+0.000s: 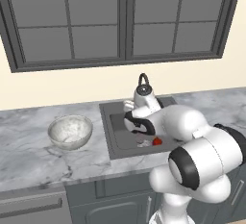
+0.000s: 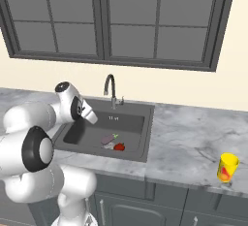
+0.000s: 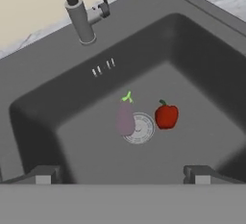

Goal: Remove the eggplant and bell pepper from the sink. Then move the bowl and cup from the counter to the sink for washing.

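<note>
The claw (image 3: 122, 176), spread wide and empty, is aimed at the eggplant (image 3: 125, 118) lying lengthwise ahead, overlapping the drain (image 3: 141, 130)

1 eggplant (image 3: 125, 118), 1 bell pepper (image 3: 166, 115), 1 bowl (image 1: 70, 131), 1 cup (image 2: 227, 167), 1 sink (image 3: 202, 69).

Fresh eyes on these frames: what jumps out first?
The bright red bell pepper and the small purple eggplant lie on the floor of the dark grey sink, either side of its round whitish drain, with the open end effector poised above them. On the marble counter, a large marbled white-grey bowl sits left of the sink and a small yellow cup far right.
</note>
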